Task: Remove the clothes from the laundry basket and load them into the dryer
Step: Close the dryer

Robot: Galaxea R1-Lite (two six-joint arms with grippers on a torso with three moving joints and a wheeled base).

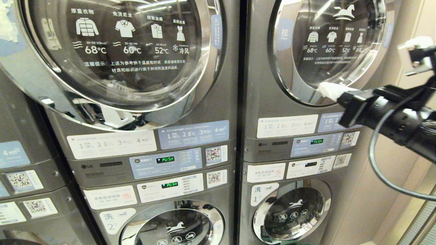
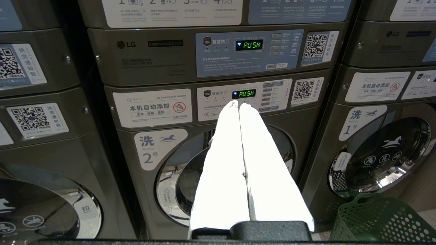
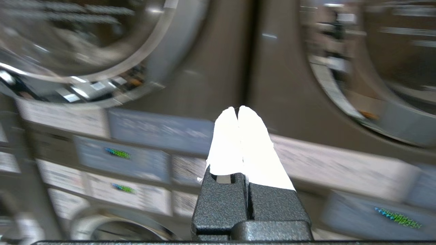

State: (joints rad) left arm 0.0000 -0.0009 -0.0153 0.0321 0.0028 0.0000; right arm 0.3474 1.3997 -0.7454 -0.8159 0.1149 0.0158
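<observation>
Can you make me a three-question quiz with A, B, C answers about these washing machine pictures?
1. Where is the green laundry basket?
A. on the floor by washer number 1
B. on top of a dryer
C. inside a drum

2. How many green PUSH displays show in the head view?
A. one
B. three
C. six

3. How are the right gripper fingers?
A. wide open
B. shut, holding nothing
C. shut on a shirt

Answers:
1 A, it stands low beside the door marked 1.
2 B, two glow on the left stack, one on the right stack.
3 B, the white fingertips meet with nothing between them.
</observation>
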